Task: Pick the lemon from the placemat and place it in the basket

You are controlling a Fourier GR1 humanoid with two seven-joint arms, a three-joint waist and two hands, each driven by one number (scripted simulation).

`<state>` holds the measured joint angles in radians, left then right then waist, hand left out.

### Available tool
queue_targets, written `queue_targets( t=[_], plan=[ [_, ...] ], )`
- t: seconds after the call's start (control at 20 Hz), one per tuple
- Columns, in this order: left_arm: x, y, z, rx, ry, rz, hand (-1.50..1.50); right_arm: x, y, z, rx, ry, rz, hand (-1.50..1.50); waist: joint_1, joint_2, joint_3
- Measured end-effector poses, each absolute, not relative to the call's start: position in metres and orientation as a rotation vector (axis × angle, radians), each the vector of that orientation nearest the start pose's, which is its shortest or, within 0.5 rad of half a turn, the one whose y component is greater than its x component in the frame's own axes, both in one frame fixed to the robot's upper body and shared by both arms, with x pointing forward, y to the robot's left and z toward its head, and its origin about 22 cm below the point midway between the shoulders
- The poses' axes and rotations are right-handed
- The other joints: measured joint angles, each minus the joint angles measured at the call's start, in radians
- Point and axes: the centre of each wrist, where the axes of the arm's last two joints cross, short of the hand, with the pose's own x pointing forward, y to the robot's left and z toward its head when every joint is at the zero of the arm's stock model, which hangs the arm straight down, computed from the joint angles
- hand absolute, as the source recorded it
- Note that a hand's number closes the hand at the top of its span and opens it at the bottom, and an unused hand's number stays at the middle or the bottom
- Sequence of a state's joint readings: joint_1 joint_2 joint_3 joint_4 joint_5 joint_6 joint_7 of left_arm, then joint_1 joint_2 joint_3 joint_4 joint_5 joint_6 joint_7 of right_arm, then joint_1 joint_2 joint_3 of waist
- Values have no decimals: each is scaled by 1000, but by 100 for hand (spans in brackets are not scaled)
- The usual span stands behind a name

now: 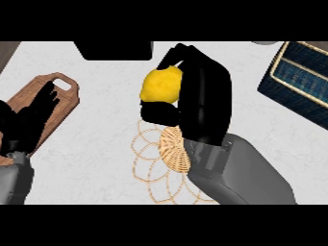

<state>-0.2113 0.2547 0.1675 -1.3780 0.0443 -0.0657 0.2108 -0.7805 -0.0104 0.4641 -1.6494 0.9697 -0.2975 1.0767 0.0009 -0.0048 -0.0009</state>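
Observation:
The yellow lemon (160, 84) is in my right hand (203, 98), whose fingers curl over its top while the thumb closes under it. The hand and lemon sit just beyond the far edge of the woven round placemat (168, 161), which my right forearm partly hides. The basket (310, 84), dark blue with a tan rim, stands at the right, well apart from the lemon. My left hand (23, 121) rests open at the left, fingers up, over the wooden board.
A wooden cutting board (53, 89) with a handle hole lies at the left. A black object (115, 50) sits at the counter's far edge, just left of the lemon. Pale counter lies between the lemon and the basket.

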Motion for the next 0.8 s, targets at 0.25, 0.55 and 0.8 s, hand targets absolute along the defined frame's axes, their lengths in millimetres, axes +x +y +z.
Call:
queue_targets(
  t=[0.25,0.55,0.8],
  plan=[
    [291,319,37,196,-1383,-83,0,302,-50,248,-927,-1689,256,150,1,1,0],
    [295,316,39,187,-1379,-75,0,334,-78,287,-1035,-1653,172,150,2,4,0],
    [296,319,42,194,-1384,-80,0,363,-106,300,-1159,-1569,131,150,6,6,0]
  ],
)
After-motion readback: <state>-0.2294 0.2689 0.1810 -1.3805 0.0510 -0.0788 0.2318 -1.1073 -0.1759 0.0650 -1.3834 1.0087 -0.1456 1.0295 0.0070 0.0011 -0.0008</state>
